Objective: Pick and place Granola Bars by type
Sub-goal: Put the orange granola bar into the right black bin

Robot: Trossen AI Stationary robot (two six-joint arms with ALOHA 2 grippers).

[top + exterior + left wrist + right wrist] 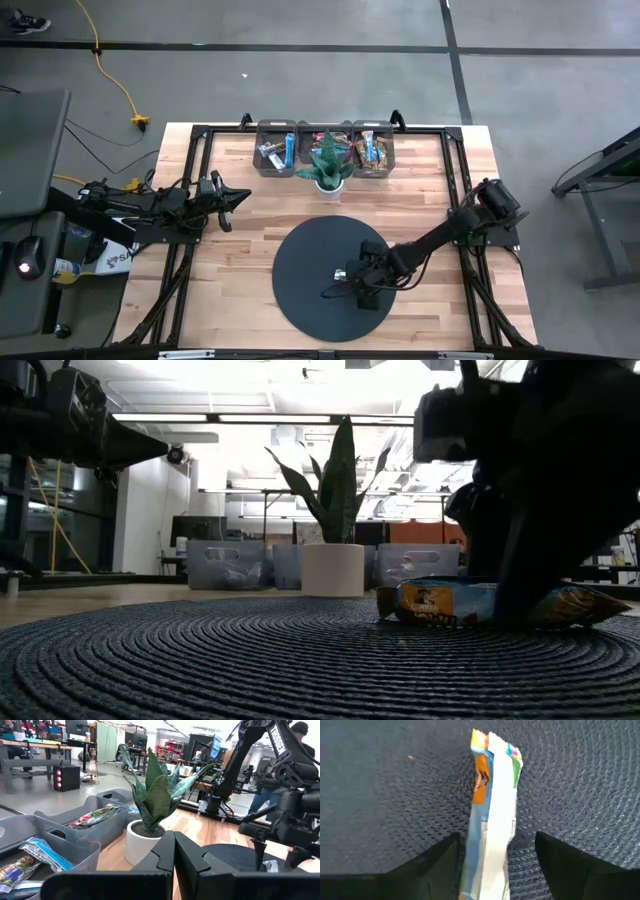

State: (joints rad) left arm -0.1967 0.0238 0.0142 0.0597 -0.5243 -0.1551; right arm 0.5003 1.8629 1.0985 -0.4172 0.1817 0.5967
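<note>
One granola bar (492, 805) in a blue, orange and white wrapper lies flat on the round dark woven mat (310, 300); the low view shows the bar (450, 603) too. My right gripper (497, 837) is open, low over the mat, with one finger on each side of the bar and the bar running along between them. In the high view the right gripper (347, 275) is near the mat's middle. More bars lie in grey bins (275, 150) at the far edge. My left gripper (235, 197) waits shut at the table's left side. My right gripper straddles the bar from above, slanting down. One finger (447, 857) stands very close to the bar's long edge (469, 845); I cannot tell whether it touches. The other finger stands clear of it. The bar lies flat on the mat.
A potted plant (328, 165) with spiky green leaves in a white pot stands between the mat and the three grey bins (60, 840). The bins (372, 150) line the far edge. Bare wood lies left and right of the mat. A person shows in the room beyond.
</note>
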